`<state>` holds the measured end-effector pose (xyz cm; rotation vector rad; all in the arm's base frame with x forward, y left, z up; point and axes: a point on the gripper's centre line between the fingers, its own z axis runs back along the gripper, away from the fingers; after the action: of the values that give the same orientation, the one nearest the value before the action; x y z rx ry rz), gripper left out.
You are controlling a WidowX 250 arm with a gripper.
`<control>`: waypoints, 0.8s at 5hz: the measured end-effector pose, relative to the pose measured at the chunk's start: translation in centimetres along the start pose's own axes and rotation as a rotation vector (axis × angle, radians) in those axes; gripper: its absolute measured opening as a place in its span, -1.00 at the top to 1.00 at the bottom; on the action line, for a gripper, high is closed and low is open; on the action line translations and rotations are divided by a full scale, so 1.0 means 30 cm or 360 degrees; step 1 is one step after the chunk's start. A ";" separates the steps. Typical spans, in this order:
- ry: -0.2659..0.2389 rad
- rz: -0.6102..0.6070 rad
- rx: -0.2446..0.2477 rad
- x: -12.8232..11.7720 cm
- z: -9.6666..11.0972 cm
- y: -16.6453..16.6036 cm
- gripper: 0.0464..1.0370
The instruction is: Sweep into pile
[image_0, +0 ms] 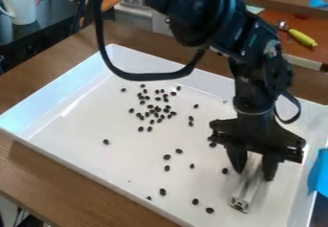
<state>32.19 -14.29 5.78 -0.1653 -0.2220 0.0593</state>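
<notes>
The black gripper (253, 174) stands over the right part of a glossy white, straight-walled tray (83, 120), its fingers closed on a slotted, square-ended metal bar (244, 198). Small, dark oval beans (162, 192) lie on the tray's smooth floor, a loose cluster with others scattered around. Wood-grained table (48, 173) beneath.

Black robot arm (202, 13) angled down over the tray (64, 94).
It crosses the far edge, wrist (253, 89) dropping steeply; the gripper (253, 168) hangs near the right-hand edge, two fingers (237, 158) pointing down, slightly apart.
</notes>
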 end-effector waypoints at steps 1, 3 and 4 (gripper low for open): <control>0.0030 0.0018 -0.0014 0.011 0.005 0.036 0.33; 0.0018 0.0041 -0.0025 0.055 0.014 0.136 0.33; 0.0007 0.0052 -0.0017 0.073 0.015 0.189 0.33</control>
<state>34.00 -8.48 5.72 -0.1798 -0.2151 0.0902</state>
